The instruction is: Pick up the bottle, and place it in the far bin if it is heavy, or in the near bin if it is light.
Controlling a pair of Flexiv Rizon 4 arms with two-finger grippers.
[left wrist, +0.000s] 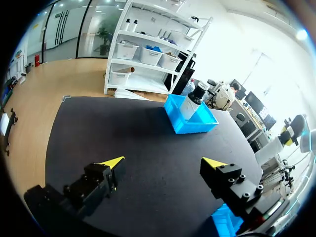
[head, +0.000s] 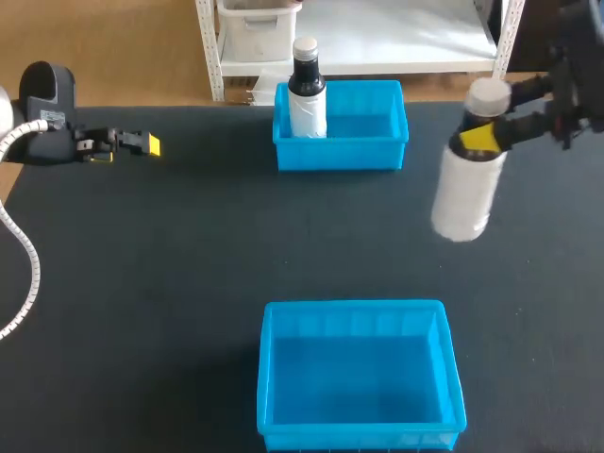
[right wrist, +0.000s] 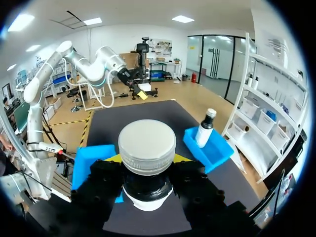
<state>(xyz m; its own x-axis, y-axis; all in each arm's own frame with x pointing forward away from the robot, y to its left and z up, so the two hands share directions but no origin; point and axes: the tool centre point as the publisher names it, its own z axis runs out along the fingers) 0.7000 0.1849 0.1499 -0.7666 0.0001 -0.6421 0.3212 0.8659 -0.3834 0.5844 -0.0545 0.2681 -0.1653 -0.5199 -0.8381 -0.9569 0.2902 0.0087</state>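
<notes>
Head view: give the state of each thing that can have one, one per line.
Large white plastic bottle: capped, gripped at its neck.
Dark bottle with white label: capped, upright in the far blue plastic bin.
Far bin: holds the dark bottle.
Near blue plastic bin: empty.
Left fingers: open, empty.
Right fingers: shut on the white bottle.

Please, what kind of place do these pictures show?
Probably a robot test bench in a laboratory. The black table carries a blue far bin, with a dark bottle standing in it, and a blue near bin; the right gripper holds a white bottle in the air.
</notes>
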